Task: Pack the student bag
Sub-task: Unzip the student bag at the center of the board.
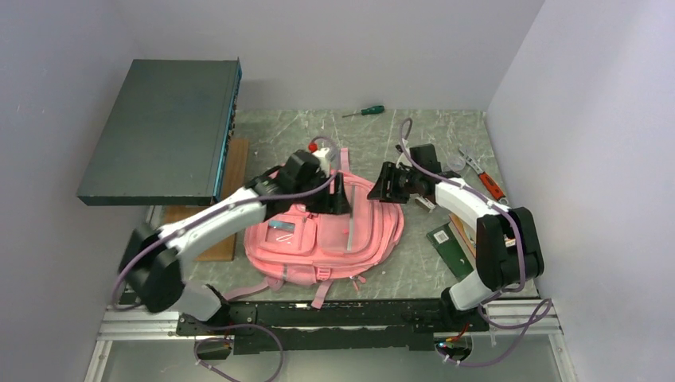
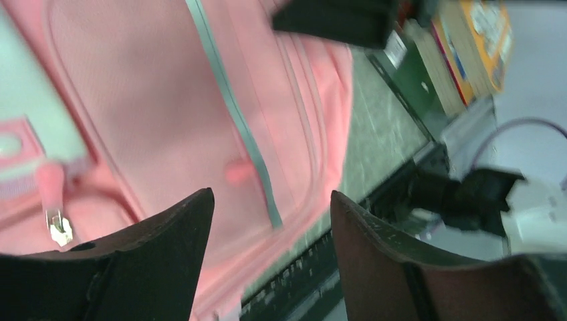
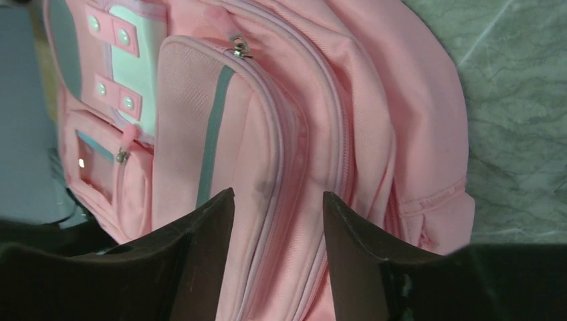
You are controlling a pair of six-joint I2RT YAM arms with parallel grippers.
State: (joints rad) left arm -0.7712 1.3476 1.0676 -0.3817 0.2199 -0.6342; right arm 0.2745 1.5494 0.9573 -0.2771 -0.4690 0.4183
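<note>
- The student bag [image 1: 318, 239] is lying flat in the middle of the grey marbled surface [image 1: 446, 135]. Its front pockets are facing up and its straps are trailing toward the near edge.
- The left fingers [image 1: 341, 195] are hovering over the far part of the bag. They're standing well apart with a clear gap and aren't gripping anything. Through the gap, the wrist view is just showing pink fabric and a grey trim strip.
- The right fingers [image 1: 388, 185] are hanging at the bag's far right edge, pointing in at it. They're spread open too, with nothing caught between them. That wrist view is looking along the front pocket with its grey stripe and a zip pull.
- Can't tell whether either set of fingers is actually brushing the fabric.
- A big dark flat case [image 1: 159, 131] is sitting raised at the far left, with a wooden board [image 1: 227, 203] lying beneath its near edge.
- A green-handled screwdriver [image 1: 364, 111] is lying at the back.
- Red-handled pliers [image 1: 487, 181] and a green book [image 1: 450, 243] are sitting off to the right, near the right arm.
</note>
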